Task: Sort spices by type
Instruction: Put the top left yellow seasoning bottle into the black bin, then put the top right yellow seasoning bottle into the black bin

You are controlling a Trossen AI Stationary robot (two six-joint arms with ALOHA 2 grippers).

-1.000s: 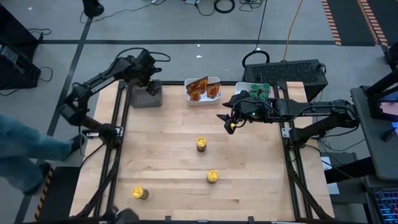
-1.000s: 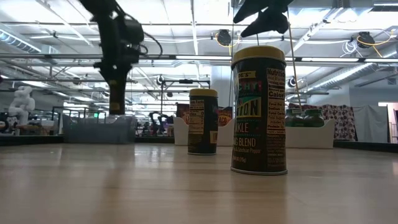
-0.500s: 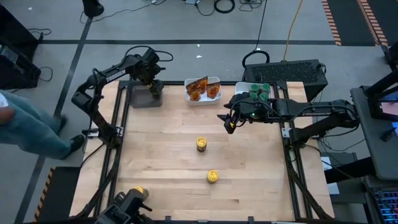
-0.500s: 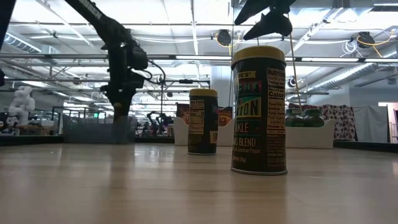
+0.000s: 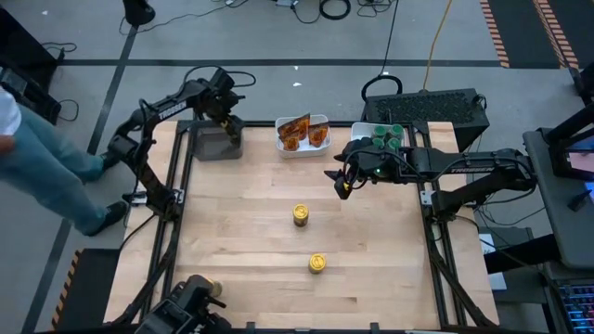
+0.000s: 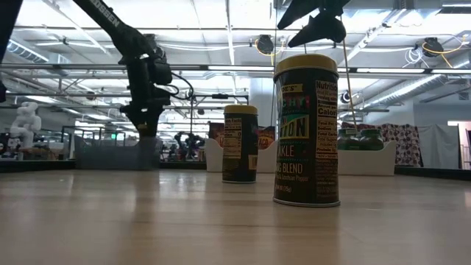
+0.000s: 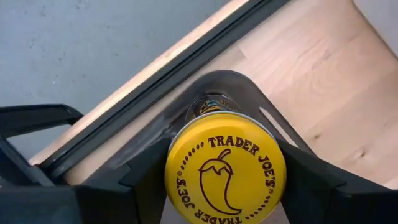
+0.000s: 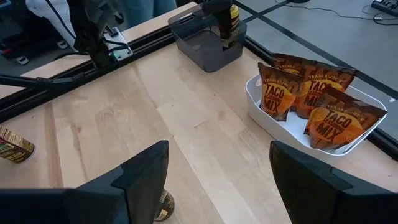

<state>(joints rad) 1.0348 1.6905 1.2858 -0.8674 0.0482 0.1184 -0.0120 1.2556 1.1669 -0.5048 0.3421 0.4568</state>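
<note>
1. High view first: your left gripper (image 5: pixel 225 123) sits at the upper left of the frame, over the grey tray (image 5: pixel 206 148) at the table's far left corner.
2. Look at the left wrist view: the fingers (image 7: pixel 314 180) are clamped on both sides of a yellow-lidded jar (image 7: pixel 225 168), its lid showing a chili pepper drawing, with the grey tray's rim just behind it.
3. Your right gripper (image 5: pixel 342 184) hangs right of centre in the upper half of the high view, with its fingers (image 8: pixel 144 174) spread apart and nothing between them.
4. You have two more yellow-lidded jars standing upright on the bare wood: one near the middle (image 5: pixel 302 215), another lower and slightly right (image 5: pixel 317 263). They stand apart from each other.
5. A fourth yellow lid (image 5: pixel 213 288) shows at the lower left edge of the high view, partly hidden by dark equipment.
6. At top centre you see the white tray (image 5: pixel 290 149) holding the orange-brown foil packets (image 5: pixel 303 132).
7. Just right of it, a second white tray (image 5: pixel 362 131) holds the green-lidded jars (image 5: pixel 388 136).
8. A person's legs (image 5: pixel 46 172) show at the left edge, off the table.
</note>
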